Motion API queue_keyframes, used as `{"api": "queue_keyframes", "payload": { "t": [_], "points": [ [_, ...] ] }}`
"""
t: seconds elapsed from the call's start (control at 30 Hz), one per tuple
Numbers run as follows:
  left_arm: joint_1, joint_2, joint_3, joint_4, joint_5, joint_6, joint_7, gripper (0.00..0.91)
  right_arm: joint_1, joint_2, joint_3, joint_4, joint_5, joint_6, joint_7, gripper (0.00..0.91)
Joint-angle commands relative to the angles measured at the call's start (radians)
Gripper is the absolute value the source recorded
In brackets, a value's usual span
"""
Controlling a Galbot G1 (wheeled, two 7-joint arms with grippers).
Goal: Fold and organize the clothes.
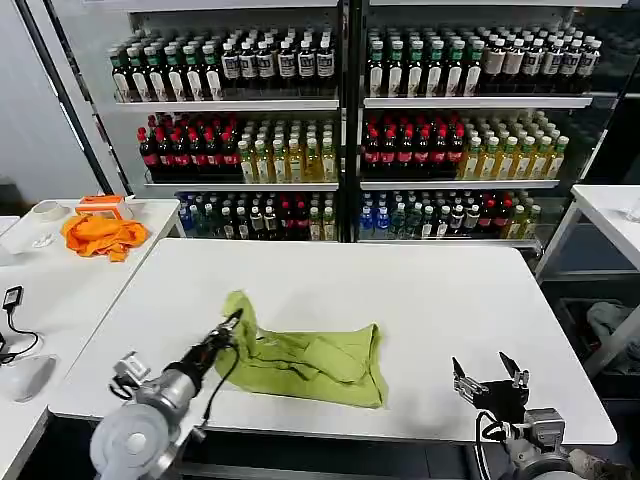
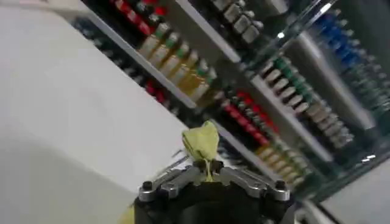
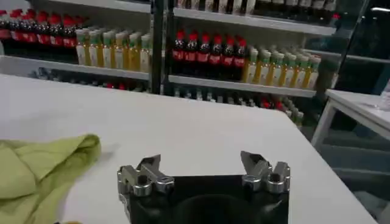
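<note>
A lime-green T-shirt [image 1: 310, 355] lies partly folded near the front of the white table [image 1: 400, 280]. Its left corner is lifted into a peak. My left gripper [image 1: 236, 318] is shut on that raised corner, and the pinched green cloth [image 2: 203, 143] sticks out past the closed fingertips. My right gripper [image 1: 487, 372] hovers open at the table's front right, well clear of the shirt, with nothing between its fingers [image 3: 148, 167]. In the right wrist view the shirt's edge [image 3: 42, 167] lies off to one side of the gripper [image 3: 201, 161].
An orange cloth [image 1: 102, 234] lies on a second white table at the left, with a cable and small items nearby. Drink coolers full of bottles [image 1: 340, 120] stand behind. Another white table [image 1: 610, 215] sits at the right.
</note>
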Motion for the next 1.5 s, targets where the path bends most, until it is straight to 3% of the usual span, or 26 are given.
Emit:
{"api": "queue_keyframes", "payload": {
  "t": [0.03, 0.53, 0.57, 0.63, 0.67, 1.13, 1.5],
  "points": [
    [-0.043, -0.106, 0.184, -0.018, -0.065, -0.007, -0.012, 0.02, 0.0, 0.002, 0.002, 0.0, 0.001, -0.002, 0.0, 0.907],
    [-0.124, -0.214, 0.347, 0.168, 0.077, -0.017, -0.019, 0.04, 0.017, 0.01, 0.002, -0.018, 0.001, -0.002, -0.001, 0.907],
    [-0.126, -0.215, 0.353, 0.177, 0.08, -0.016, -0.018, 0.131, 0.018, 0.01, 0.002, -0.019, 0.001, -0.002, -0.001, 0.907],
    [-0.132, -0.216, 0.361, 0.192, 0.102, -0.007, -0.018, 0.544, 0.022, 0.01, 0.002, -0.02, 0.001, -0.003, -0.001, 0.907],
    [-0.135, -0.216, 0.364, 0.198, 0.119, 0.001, -0.018, 0.907, 0.023, 0.01, 0.003, -0.021, 0.001, -0.003, -0.002, 0.907],
    [-0.135, -0.194, 0.36, 0.154, 0.129, 0.022, -0.006, 0.907, 0.062, 0.011, -0.01, -0.046, 0.008, -0.008, -0.001, 0.907],
    [-0.081, -0.014, 0.186, 0.164, 0.323, -0.005, 0.027, 0.907, 0.077, 0.019, -0.018, -0.065, 0.009, -0.006, -0.002, 0.907]
  ]
}}
